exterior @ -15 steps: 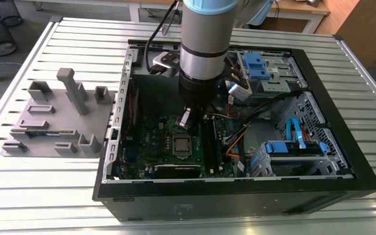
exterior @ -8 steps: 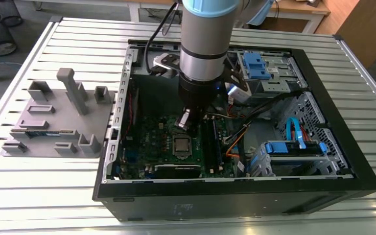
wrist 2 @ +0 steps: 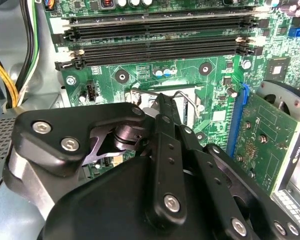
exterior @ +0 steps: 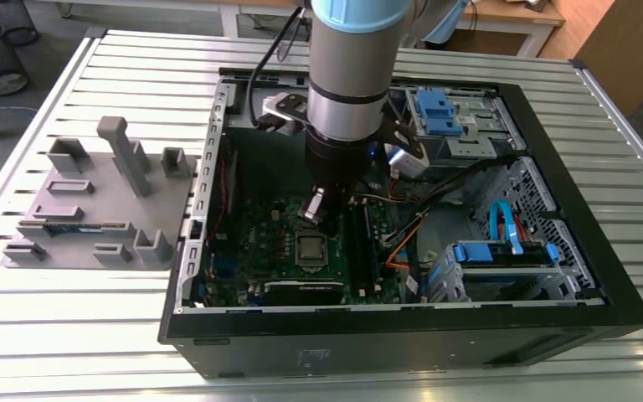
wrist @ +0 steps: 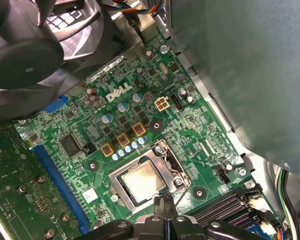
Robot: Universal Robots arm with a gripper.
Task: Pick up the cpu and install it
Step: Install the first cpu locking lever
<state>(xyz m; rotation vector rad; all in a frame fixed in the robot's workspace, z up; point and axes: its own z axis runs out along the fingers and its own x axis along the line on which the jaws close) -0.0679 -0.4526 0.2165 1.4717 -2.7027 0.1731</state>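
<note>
Hanging over the motherboard [wrist: 195,137] with fingers pinched together, the gripper [wrist: 165,204] has the cpu [wrist: 140,179] socketed just beside its tips.

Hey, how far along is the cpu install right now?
Looks mostly done: the cpu already sits in the socket on the motherboard. In hand: the claw, closed and empty, hovers beside the socket's wire lever. Left: that lever seems not yet latched, though I can't be sure.

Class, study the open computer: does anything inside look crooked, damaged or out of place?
Nothing stands out. In the first wrist view the cpu lies flat and square in its socket on the green board, with the hand at the socket's edge.
</note>
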